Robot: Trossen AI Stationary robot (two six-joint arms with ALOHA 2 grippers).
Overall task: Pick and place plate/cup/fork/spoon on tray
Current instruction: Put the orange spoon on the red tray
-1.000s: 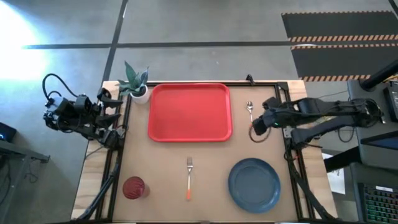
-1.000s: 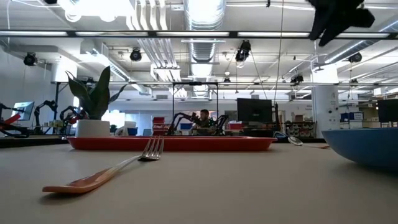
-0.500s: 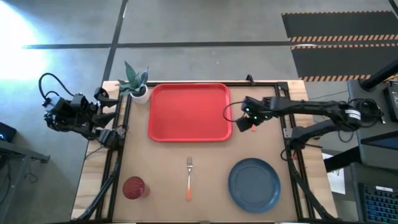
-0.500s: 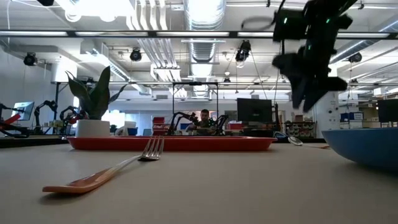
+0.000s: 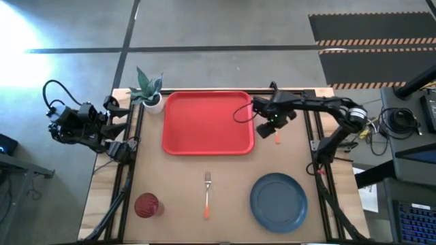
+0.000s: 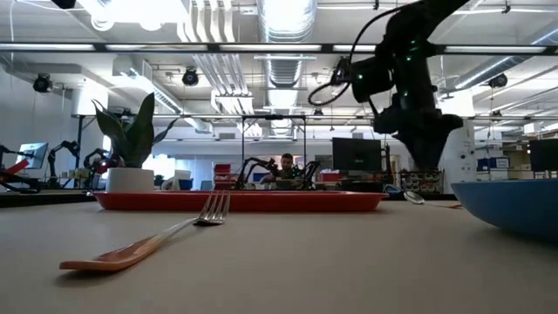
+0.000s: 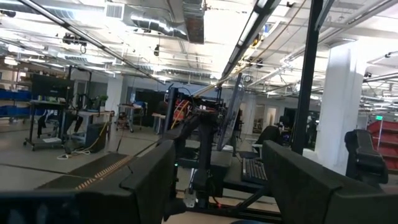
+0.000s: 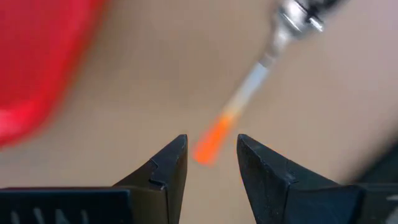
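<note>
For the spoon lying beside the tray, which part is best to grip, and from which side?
Grip the spoon on its thin orange handle, coming straight down from above, since it lies flat on the table beside the tray. The right claw already hangs open over the handle's end, a finger on each side.

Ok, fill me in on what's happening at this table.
The right gripper is over the spoon beside the tray, fingers open either side of its orange handle, nothing gripped. The left gripper waits off the table's left edge. The plate, fork and cup lie on the table.
</note>
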